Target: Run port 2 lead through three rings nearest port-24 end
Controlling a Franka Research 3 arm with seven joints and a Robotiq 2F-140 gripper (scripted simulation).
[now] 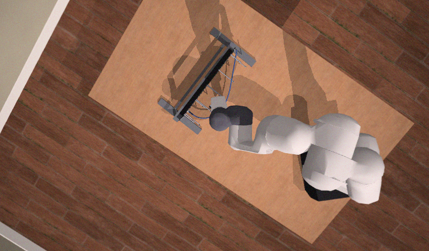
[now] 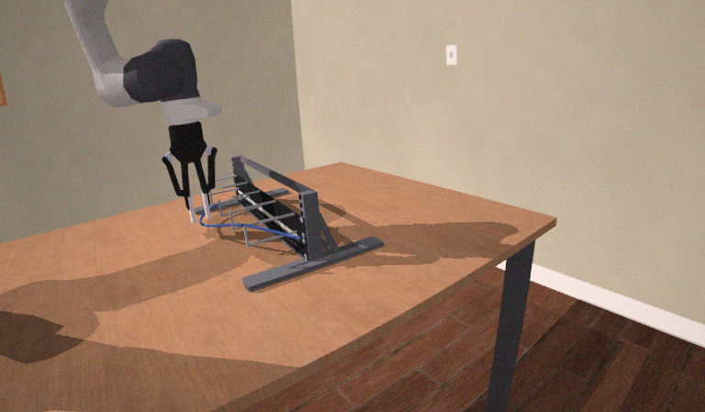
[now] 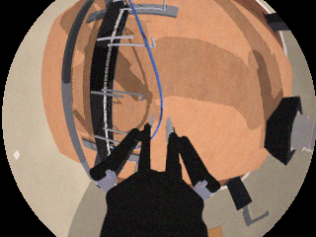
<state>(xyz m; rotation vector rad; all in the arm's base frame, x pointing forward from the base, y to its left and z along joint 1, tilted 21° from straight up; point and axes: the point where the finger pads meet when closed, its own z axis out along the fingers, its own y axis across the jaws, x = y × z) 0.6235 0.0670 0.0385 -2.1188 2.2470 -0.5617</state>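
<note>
The grey rack (image 1: 200,76) with its black patch panel stands on the table, also in the exterior view (image 2: 291,216) and the wrist view (image 3: 99,79). The blue lead (image 1: 232,74) leaves the panel near the port-2 end, hangs in front of the wire rings and runs to my fingertips (image 2: 249,226). A further stretch curves by the rings at the port-24 end (image 1: 197,117). My gripper (image 2: 198,214) (image 3: 160,120) points down in front of those rings. Its fingers stand a little apart, and the lead passes at the tips without being clamped.
The rack's two flat feet (image 2: 311,264) lie on the table, one at each end. The table edge (image 2: 467,277) is far from the rack on the right. The arm's base (image 1: 335,159) stands on the table's other side.
</note>
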